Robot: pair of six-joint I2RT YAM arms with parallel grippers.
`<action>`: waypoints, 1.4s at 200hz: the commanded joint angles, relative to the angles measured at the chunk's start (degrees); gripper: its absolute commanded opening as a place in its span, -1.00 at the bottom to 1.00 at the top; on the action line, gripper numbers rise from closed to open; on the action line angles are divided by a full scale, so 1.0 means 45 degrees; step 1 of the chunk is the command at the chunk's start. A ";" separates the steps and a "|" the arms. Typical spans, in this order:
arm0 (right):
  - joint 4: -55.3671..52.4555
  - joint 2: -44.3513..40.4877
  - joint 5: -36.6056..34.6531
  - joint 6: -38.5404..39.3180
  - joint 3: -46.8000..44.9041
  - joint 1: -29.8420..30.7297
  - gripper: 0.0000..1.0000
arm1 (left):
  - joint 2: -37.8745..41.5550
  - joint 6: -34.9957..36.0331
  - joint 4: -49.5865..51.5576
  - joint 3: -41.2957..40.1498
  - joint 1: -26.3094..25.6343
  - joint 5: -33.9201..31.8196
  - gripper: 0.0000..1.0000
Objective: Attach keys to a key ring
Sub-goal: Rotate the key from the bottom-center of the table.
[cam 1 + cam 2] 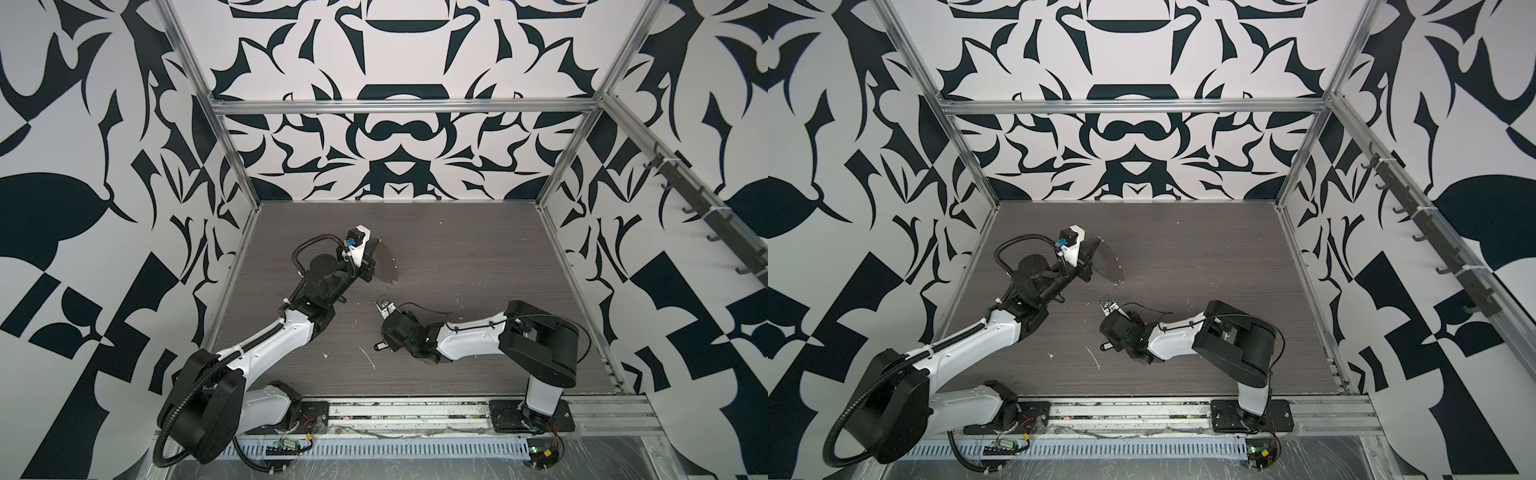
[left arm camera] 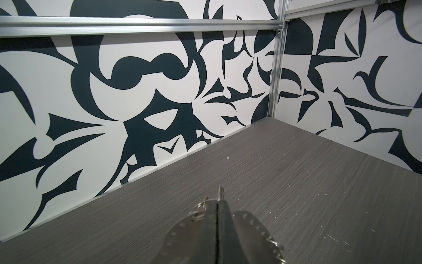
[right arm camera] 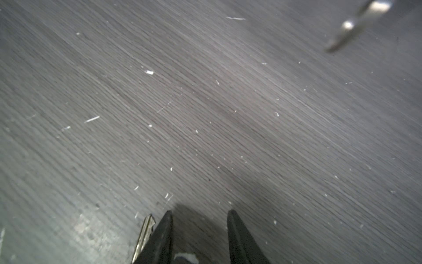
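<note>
- The left gripper is clenched on the ring, pinching it at the rim. In the left wrist view the ring's grey face shows on both sides of the shut fingers.
- The ring stands tilted on edge over the table, left of centre. Tiny loops line its rim.
- The right gripper points down near the table's middle, its tips close to the surface and its jaws apart.
- A key lies just beside the outside of one finger.
- A white-and-dark bit shows low between the fingers; whether they grip it cannot be told.
- In both top views a black tag with a white face sticks out from the right gripper.
</note>
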State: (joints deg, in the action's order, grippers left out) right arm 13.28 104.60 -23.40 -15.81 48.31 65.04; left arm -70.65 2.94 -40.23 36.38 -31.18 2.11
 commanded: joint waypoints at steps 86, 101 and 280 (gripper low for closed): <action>-0.2130 -0.1285 -0.0678 0.0196 -0.0576 0.1290 0.01 | 0.0285 -0.0220 -0.0846 -0.0057 0.0094 0.0057 -1.00; -0.2196 -0.1743 -0.0679 0.0047 -0.0932 0.1415 0.10 | 0.0265 -0.0225 -0.0874 -0.0048 0.0109 0.0098 -1.00; -0.2630 -0.6989 -0.0802 -0.2893 -0.5542 0.1595 0.32 | 0.0211 -0.0458 -0.0924 -0.0053 0.0162 0.0430 -1.00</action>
State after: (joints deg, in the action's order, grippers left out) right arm 0.14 74.72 -25.45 -26.87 23.49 71.88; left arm -70.57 1.65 -41.32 36.36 -30.74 3.31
